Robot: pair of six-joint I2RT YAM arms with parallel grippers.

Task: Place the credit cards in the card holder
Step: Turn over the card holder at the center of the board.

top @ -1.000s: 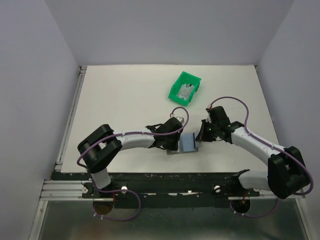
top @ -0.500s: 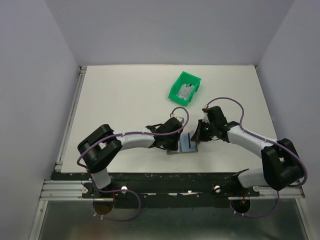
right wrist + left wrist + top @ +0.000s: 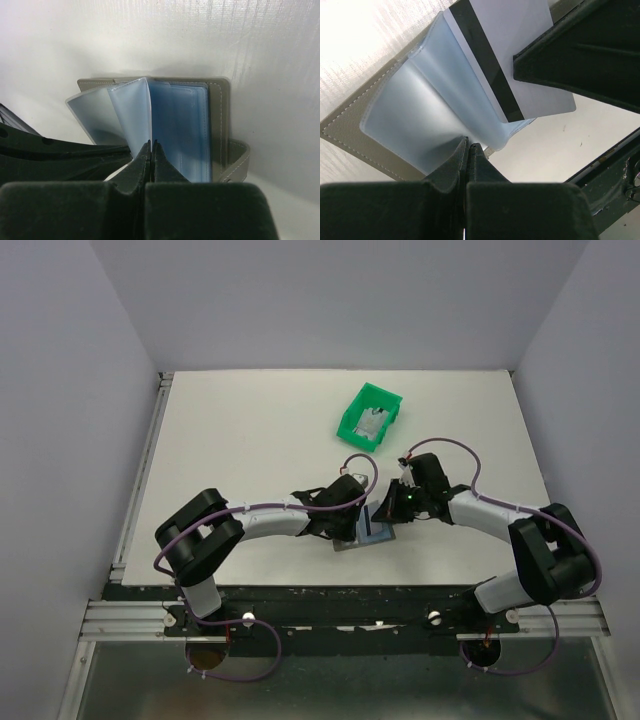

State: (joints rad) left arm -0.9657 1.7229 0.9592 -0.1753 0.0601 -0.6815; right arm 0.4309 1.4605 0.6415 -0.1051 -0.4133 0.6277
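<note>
At open card holder (image 3: 405,110), credit card (image 3: 515,30) pts striped long edge inward.

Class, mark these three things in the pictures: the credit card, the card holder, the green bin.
credit card (image 3: 515,25): left wrist view, pale face beside the stripe.
card holder (image 3: 219,125): right wrist view, grey cover's right edge.
green bin (image 3: 350,427): top external view, lower-left wall.

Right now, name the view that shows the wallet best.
Right wrist: the wallet lies open, nearly whole, sleeves fanned, snap tab visible. Left wrist crops it to the sleeves, with a card at one. Top view shows only a small, half-hidden patch.
</note>
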